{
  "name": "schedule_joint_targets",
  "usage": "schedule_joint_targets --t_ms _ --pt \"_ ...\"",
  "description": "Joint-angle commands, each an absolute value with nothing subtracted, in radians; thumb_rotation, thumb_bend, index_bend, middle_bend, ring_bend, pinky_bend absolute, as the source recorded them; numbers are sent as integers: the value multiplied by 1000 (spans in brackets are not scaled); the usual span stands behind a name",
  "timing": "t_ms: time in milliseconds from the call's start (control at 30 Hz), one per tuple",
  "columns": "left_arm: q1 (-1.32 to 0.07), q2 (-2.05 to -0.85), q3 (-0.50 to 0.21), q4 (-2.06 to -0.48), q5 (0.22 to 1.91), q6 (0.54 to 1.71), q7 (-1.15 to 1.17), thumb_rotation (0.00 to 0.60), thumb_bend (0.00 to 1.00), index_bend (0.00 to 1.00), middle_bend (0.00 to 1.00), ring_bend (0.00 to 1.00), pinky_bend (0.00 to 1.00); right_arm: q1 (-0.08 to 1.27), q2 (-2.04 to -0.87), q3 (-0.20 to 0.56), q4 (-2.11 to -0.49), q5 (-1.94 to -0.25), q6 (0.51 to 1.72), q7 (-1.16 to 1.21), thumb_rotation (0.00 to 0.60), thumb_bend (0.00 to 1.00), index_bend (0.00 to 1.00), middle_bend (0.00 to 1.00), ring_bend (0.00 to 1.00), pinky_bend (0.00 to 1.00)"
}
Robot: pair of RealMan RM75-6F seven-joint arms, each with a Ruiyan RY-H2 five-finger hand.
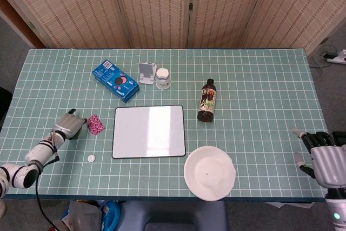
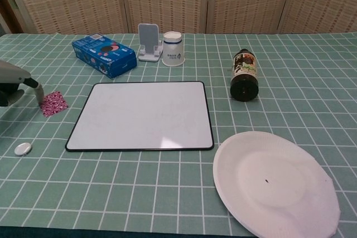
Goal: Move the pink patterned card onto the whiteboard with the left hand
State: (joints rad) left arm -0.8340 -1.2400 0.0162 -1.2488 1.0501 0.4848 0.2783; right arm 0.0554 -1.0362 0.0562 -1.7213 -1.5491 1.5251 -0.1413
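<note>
The pink patterned card (image 1: 95, 124) is left of the whiteboard (image 1: 149, 131), turned at an angle and clear of the board's edge. My left hand (image 1: 68, 125) is just left of the card and presses on its left corner with a fingertip (image 2: 38, 96). In the chest view the card (image 2: 54, 103) looks like a small diamond beside the whiteboard (image 2: 143, 114), with the left hand (image 2: 14, 85) at the frame's left edge. My right hand (image 1: 324, 158) hangs off the table's right front corner with fingers apart, holding nothing.
A small white disc (image 1: 92, 158) lies in front of the card. Behind the whiteboard are a blue box (image 1: 115, 80), a phone stand (image 1: 145, 72) and a white lidded jar. A dark bottle (image 1: 207, 100) and a white paper plate (image 1: 209, 172) sit to the board's right.
</note>
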Motion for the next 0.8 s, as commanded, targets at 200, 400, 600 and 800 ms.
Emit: schedule_joint_targets --t_ms 200,400,600,800 --pt "-835 -1170 33 -1438 923 696 425 600 817 258 977 1000 0 53 -1043 56 -1705 -1540 1522 -126 600 367 223 344 325 219" --pt "-848 -1230 19 -1392 945 689 422 600 817 211 971 1000 0 54 -1049 57 -1695 -1537 1520 -119 600 366 223 344 327 219" --pt "-864 -1297 19 -1300 937 639 409 600 817 203 970 1000 0 50 -1050 57 -1693 -1531 1521 -119 600 366 223 344 329 219" --pt "-872 -1326 25 -1245 918 605 406 600 817 201 970 1000 0 46 -1049 56 -1695 -1530 1525 -121 600 366 223 344 333 219"
